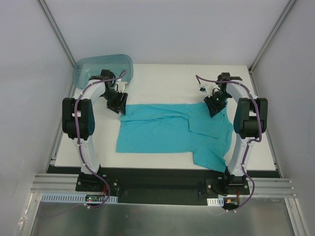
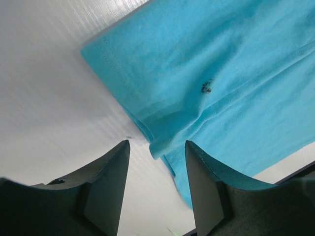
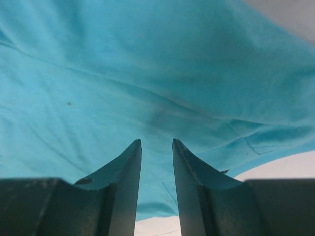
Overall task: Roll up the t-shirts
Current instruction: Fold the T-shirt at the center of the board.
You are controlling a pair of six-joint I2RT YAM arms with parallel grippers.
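A teal t-shirt (image 1: 167, 130) lies folded flat across the white table, one sleeve hanging toward the near right. My left gripper (image 1: 119, 107) is open just above the shirt's far left corner; in the left wrist view the folded corner (image 2: 162, 142) sits between the fingers (image 2: 110, 177). My right gripper (image 1: 215, 109) is open over the shirt's far right edge; the right wrist view shows teal cloth (image 3: 147, 88) beneath and between the fingers (image 3: 129, 172), nothing gripped.
A translucent blue-green plastic tub (image 1: 101, 66) lies at the far left corner of the white table (image 1: 162, 78). Grey walls enclose the sides. Black arm bases and a rail run along the near edge.
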